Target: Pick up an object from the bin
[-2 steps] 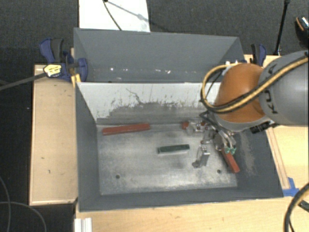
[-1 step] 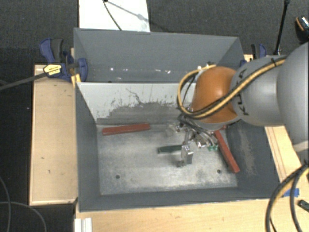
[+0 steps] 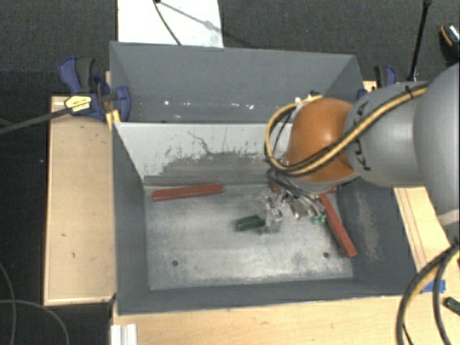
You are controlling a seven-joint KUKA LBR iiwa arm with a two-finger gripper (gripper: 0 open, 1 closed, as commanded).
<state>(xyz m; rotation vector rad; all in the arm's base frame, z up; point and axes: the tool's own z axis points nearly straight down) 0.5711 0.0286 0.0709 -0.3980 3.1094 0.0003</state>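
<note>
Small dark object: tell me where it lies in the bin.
In the camera view, the small dark object lies mid-floor in the bin, just left of the gripper and in front of the long red stick at the back.

a: how is the scene lit?
b: evenly and fairly brightly, from above; the floor of the bin (image 3: pixel 208 254) shows pale at its middle.
a: any glare?
b: small white glints dot the fold of the back wall (image 3: pixel 230 81), and the orange cover (image 3: pixel 316 131) has a soft sheen on top.
a: shadows?
b: a soft one lies under the arm (image 3: pixel 402 139), on the floor's right side.
</note>
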